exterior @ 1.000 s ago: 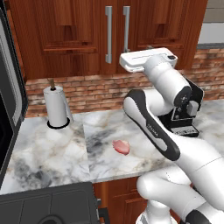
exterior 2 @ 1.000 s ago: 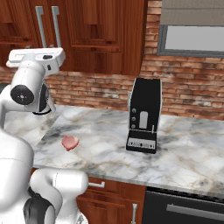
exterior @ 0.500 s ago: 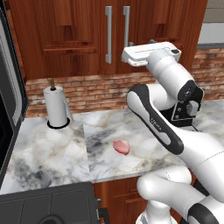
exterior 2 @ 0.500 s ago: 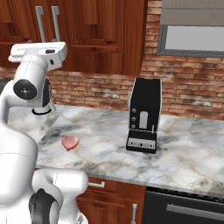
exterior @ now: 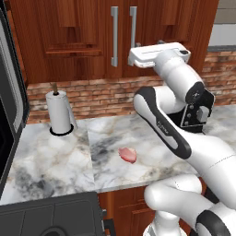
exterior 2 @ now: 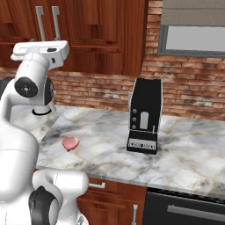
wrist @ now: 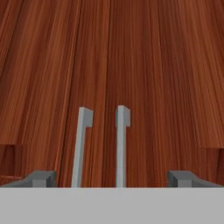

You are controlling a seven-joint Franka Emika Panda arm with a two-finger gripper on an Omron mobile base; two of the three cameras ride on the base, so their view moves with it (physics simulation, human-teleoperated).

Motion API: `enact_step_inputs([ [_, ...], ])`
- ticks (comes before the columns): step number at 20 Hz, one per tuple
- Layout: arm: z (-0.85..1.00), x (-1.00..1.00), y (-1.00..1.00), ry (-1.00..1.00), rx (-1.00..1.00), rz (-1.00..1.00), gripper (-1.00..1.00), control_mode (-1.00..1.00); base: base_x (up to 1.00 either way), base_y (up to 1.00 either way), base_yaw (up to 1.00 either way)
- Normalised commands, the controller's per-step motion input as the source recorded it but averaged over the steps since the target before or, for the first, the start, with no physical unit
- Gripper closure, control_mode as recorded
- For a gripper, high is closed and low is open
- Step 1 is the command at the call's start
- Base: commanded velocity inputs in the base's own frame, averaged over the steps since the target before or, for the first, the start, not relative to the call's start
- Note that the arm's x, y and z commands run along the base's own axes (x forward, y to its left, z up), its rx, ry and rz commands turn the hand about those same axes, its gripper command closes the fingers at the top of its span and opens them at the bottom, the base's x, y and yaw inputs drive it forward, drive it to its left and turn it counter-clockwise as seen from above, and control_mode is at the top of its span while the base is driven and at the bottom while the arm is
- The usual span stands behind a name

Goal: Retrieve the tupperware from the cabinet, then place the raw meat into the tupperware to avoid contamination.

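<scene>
Gripper [wrist: 112,177] wide open and empty, facing the closed cabinet [exterior: 92,41].

In the hand view the 2 fingertips [wrist: 41,178] stand far apart, with the cabinet's 2 silver bar handles [wrist: 81,146] side by side between them, against the wood doors. The white arm [exterior: 177,83] is raised in front of the cabinet, level with the lower ends of the handles. Below the cabinet, the raw meat [exterior: 127,155] lies flat on the marble desk [exterior: 55,161]. A paper-towel roll [exterior: 60,113] stands under the cabinet's left part; a black coffee machine [exterior 2: 144,116] stands on the desk under the cabinet's right end.
</scene>
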Motion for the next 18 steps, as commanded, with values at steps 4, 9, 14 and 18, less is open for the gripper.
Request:
enact_step_inputs([
  [4, 0.0, 0.11, 0.0, 0.0, 0.0, -0.03, -1.0, -1.0, 0.0, 0.0, 0.0],
  [9, 0.0, 0.14, 0.0, 0.0, 0.0, -0.04, -1.0, -1.0, 0.0, 0.0, 0.0],
  [14, -0.02, 0.19, 0.0, 0.0, 0.0, -0.04, -1.0, -1.0, 0.0, 0.0, 0.0],
  [18, -0.05, 0.22, 0.0, 0.0, 0.0, -0.02, -1.0, -1.0, 0.0, 0.0, 0.0],
])
